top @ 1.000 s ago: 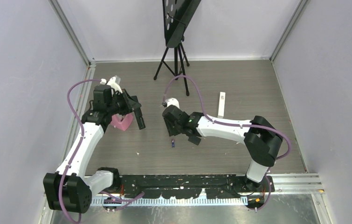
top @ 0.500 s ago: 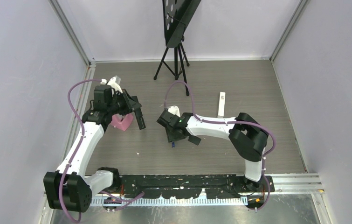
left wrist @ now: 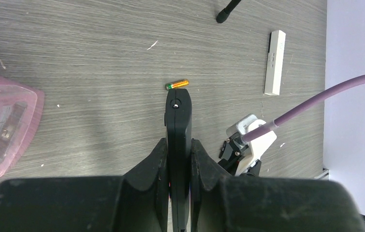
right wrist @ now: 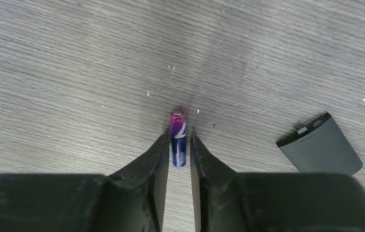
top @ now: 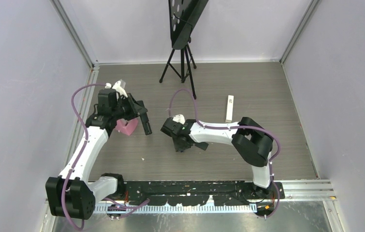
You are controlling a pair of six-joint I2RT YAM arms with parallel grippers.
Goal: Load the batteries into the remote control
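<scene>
Battery first: the slim purple cylinder battery (right wrist: 179, 137) lies on the grey wood-grain worktop (right wrist: 74, 72) between my right fingers (right wrist: 155, 162), which stand narrow on either side; I cannot tell whether they pinch it. A dark grey flat cover (right wrist: 319, 149) lies nearby. My left fingers (left wrist: 152, 166) clamp the black plastic remote control (left wrist: 178, 121), with an orange-yellow cylinder battery (left wrist: 177, 85) just beyond its tip.

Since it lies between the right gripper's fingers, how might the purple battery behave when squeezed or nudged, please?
The purple battery is a round cylinder lying flat, so a sideways nudge would probably roll it. Its glossy wrap might slip in the right gripper.
</scene>
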